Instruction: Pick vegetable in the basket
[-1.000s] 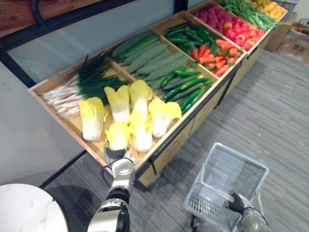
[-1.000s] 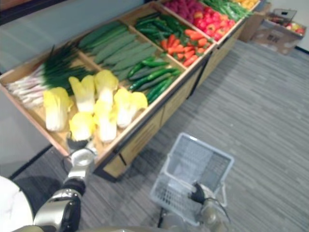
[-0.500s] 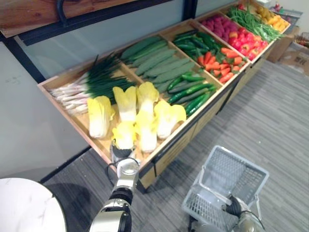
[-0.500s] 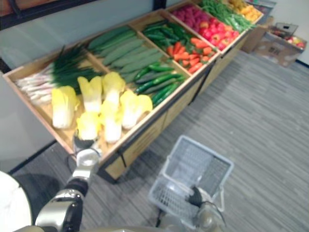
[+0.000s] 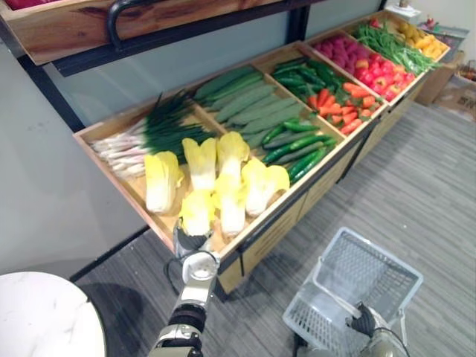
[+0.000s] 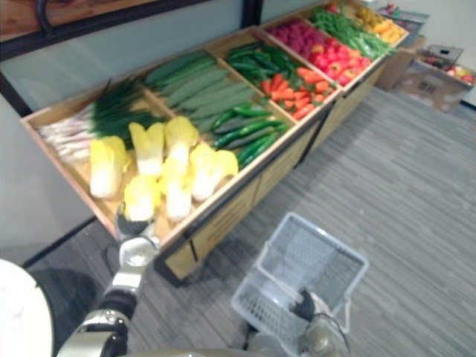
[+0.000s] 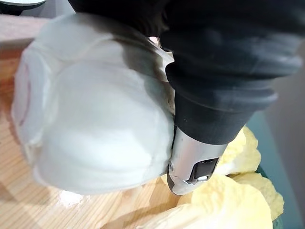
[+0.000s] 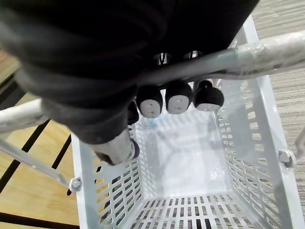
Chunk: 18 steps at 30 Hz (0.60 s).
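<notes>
**Left hand on the front cabbage, basket held ready**

The left hand [image 5: 190, 244] reaches over the near edge of the wooden display [image 5: 132, 192] to the napa cabbage [image 5: 197, 212] lying closest to the robot, probably because it is the easiest of the heads to reach. In the left wrist view the thumb [image 7: 190, 157] lies against the cabbage's white base, which is held just above the wood. How far the hand has closed round it cannot be told. The cabbage is just being lifted and touches its neighbours [image 5: 232, 212].

The right hand [image 5: 362, 323] hangs low beside the display. Its fingers [image 8: 178, 98] are curled over the handle [image 8: 267, 55] of the white basket [image 5: 381, 250], keeping the empty basket open-side up to receive the vegetable.

Against the earlier pictures the whole scene has slid down and right, so the camera has moved. The left hand stays at the same cabbage, and the basket stays in the right hand's grip.
</notes>
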Available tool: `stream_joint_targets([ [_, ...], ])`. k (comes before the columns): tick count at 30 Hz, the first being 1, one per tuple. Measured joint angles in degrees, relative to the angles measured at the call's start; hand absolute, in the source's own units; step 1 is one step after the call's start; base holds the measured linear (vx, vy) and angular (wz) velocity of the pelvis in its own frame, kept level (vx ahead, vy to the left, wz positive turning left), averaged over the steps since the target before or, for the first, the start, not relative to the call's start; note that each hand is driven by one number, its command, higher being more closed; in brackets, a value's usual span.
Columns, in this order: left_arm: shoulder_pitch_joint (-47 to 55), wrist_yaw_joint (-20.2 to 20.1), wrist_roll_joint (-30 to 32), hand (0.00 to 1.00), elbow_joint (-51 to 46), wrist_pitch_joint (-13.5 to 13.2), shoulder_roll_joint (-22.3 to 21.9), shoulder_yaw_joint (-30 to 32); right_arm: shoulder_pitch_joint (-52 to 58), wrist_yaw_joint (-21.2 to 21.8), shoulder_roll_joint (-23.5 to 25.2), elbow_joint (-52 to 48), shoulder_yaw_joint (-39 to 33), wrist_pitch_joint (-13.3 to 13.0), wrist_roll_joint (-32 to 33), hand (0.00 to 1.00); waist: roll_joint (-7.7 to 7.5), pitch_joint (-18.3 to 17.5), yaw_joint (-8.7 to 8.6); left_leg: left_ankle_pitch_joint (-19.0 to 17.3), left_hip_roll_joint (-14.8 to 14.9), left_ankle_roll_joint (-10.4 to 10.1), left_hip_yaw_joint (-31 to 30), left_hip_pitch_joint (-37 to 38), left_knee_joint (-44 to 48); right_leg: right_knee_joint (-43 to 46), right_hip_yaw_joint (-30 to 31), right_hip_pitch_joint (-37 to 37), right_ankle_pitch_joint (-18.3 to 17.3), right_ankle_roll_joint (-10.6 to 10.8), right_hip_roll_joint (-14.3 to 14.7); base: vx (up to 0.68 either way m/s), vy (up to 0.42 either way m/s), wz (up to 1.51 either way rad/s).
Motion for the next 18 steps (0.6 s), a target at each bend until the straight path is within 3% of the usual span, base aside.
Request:
stream_joint_targets([
  [10,2.1,1.2,6.1,1.00,-13.9,1.1,-1.0,0.6,0.7,-0.2,0.6,0.0,-2.8,0.2,0.0,1.00,0.73,-1.0,1.45,0.2,0.0,0.3,-1.3,-0.7,0.3,0.0,-0.9,0.1,0.0,0.0,-0.3,-0.01,-0.022,0.05],
  [18,2.2,2.3,9.8,1.00,-20.6,2.7,-0.9,0.5,0.8,-1.0,0.7,0.0,-3.1,0.2,0.0,1.00,0.57,-2.1,1.45,0.3,-0.3,0.4,-1.7,-0.9,0.2,0.0,-1.2,0.2,0.1,0.1,-0.7,0.00,-0.005,0.01],
])
